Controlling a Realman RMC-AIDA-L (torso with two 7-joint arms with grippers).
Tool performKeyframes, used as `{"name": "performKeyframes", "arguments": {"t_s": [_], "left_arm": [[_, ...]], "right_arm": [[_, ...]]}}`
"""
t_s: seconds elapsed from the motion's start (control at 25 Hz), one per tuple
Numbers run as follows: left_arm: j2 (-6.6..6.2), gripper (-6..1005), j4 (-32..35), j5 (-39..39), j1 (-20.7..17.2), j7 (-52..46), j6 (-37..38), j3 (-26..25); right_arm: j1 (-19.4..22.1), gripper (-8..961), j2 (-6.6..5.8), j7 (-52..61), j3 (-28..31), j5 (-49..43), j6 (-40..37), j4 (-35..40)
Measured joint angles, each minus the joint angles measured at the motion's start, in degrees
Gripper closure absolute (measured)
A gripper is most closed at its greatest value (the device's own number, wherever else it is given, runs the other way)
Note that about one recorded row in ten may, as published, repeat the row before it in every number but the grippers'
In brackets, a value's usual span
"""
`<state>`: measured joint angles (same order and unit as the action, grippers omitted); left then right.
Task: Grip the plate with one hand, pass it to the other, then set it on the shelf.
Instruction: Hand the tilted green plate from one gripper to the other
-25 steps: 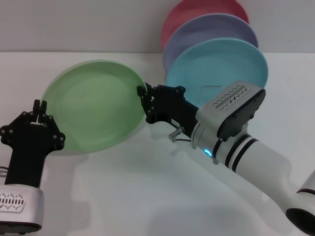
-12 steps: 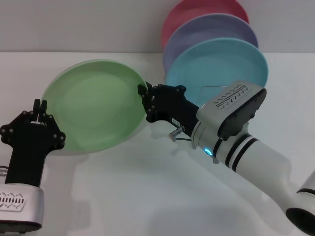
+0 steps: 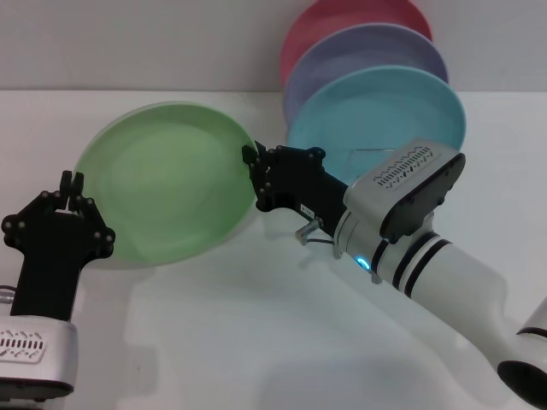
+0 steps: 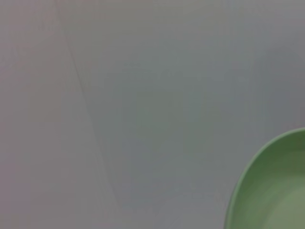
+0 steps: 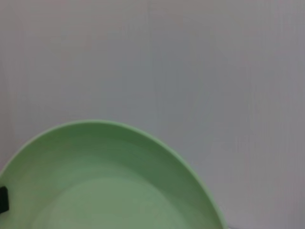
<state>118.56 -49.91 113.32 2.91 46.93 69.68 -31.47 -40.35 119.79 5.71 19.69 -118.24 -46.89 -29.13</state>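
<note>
Table is white and takes up most of the head view, and 3 plates stand up at the back: a pink plate, a lavender plate and a turquoise plate in front. I can't pick out any wire rack under them, so you'll have to find the shelf before you commit to a slot.

Next biggest is the green plate, held up off the table and tilted, its face toward the camera. Your right gripper is clamped on its rim on the side toward the rack plates, pinching the edge and sharing the weight with the left. Both wrist views just show green rim against the blank wall.

Your left gripper sits at the opposite, lower edge of the plate, pointing up. Its fingers look close together and right at the rim, gripping it too.

So, my take on the handover: make sure the right fingers hold the rim firmly before the left lets go. A 1-edge pinch on a tilted plate will want to swing down. Keep right closed, check it holds, then open left slowly and pull straight back.
</note>
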Motion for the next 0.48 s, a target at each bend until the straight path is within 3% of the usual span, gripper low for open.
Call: {"name": "performKeyframes", "arguments": {"t_s": [0.48], "left_arm": [[-0.04, 885, 0.5, 0.1, 0.3, -1.1, -0.1, 0.0]], "right_arm": [[0.1, 924, 0.00, -0.1, 0.7, 0.0, -0.1, 0.2]]}}
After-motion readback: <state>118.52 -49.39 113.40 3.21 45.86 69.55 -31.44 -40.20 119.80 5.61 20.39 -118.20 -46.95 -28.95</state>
